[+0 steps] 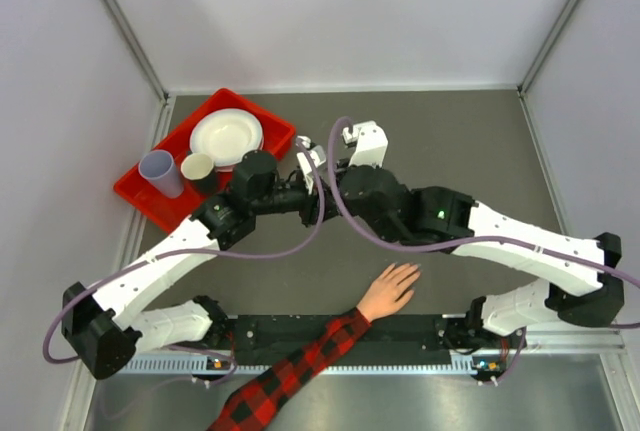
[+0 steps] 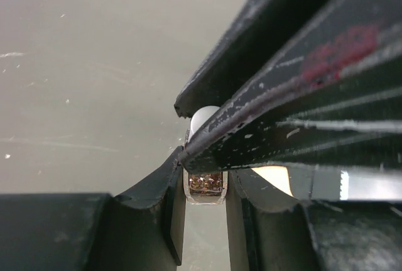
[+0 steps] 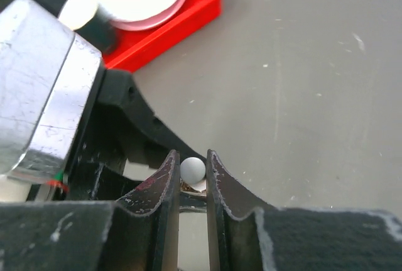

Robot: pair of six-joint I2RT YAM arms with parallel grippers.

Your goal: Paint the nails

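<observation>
Two wrist views and a top view, left jaws clamping bottle, right jaws pinching white cap

tray: far-left | plate, apparently two cups: in tray | hand: near edge, centre

The tabletop is matt grey with faint pale scuffs. The tray is smooth red plastic. The right tool has matt black plastic fingers, worn pale along the edges, beside a scratched, silvery metal block. The bottle is clear glass, its cap smooth white. The sleeve is soft plaid cloth — the hand smooth and matt.
</observation>
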